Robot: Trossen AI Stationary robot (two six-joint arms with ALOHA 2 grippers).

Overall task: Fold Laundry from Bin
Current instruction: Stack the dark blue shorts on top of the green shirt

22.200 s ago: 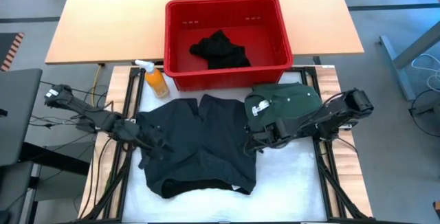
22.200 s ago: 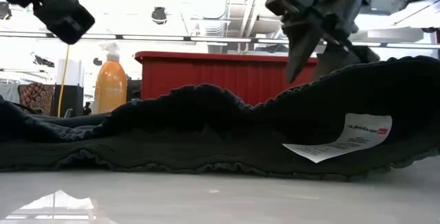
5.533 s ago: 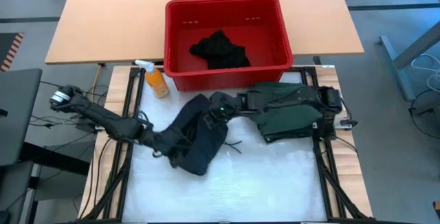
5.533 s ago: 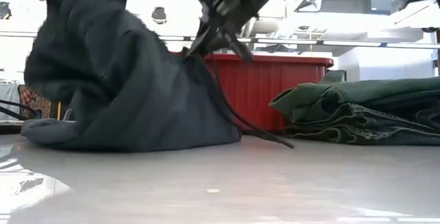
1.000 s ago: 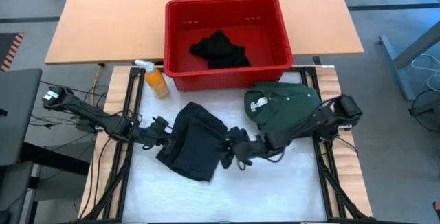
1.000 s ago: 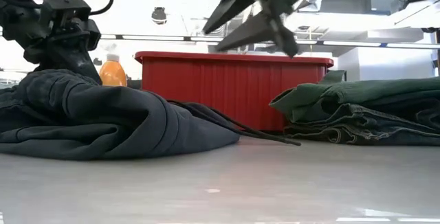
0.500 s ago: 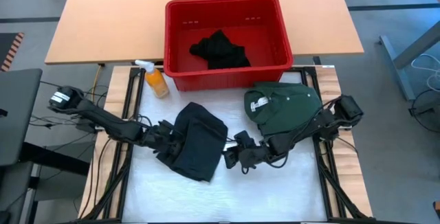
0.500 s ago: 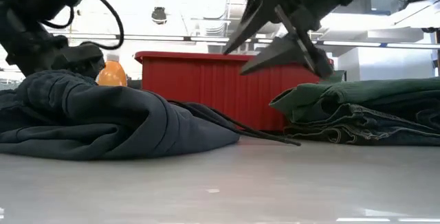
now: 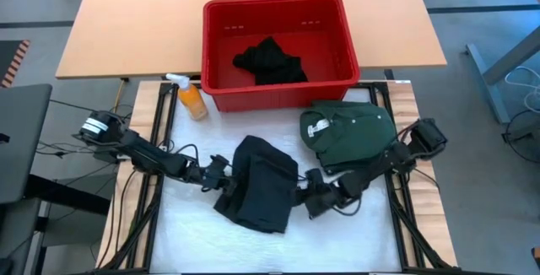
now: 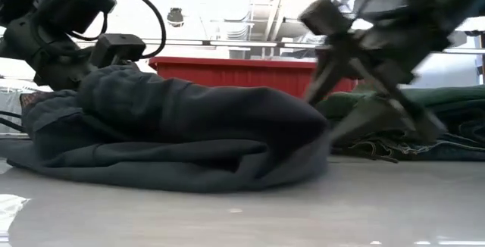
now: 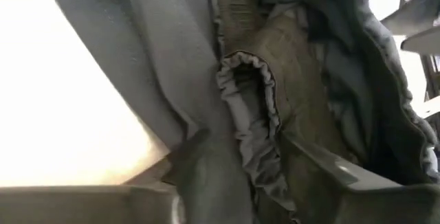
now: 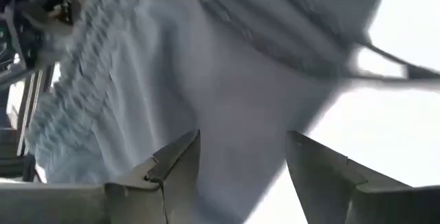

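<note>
**Both grippers flank the dark bundle**

The charcoal garment (image 9: pixel 260 192) lies bunched just in front of the bin (image 9: pixel 218 96), long axis running toward it. Left gripper (image 9: pixel 218 174) stands open at its ruffled edge; right gripper (image 9: pixel 312 197) stands spread, empty, touching the opposite side. 1 black piece (image 9: pixel 270 61) waits in the bin; the folded green garment (image 9: pixel 350 132) lies beside.
</note>
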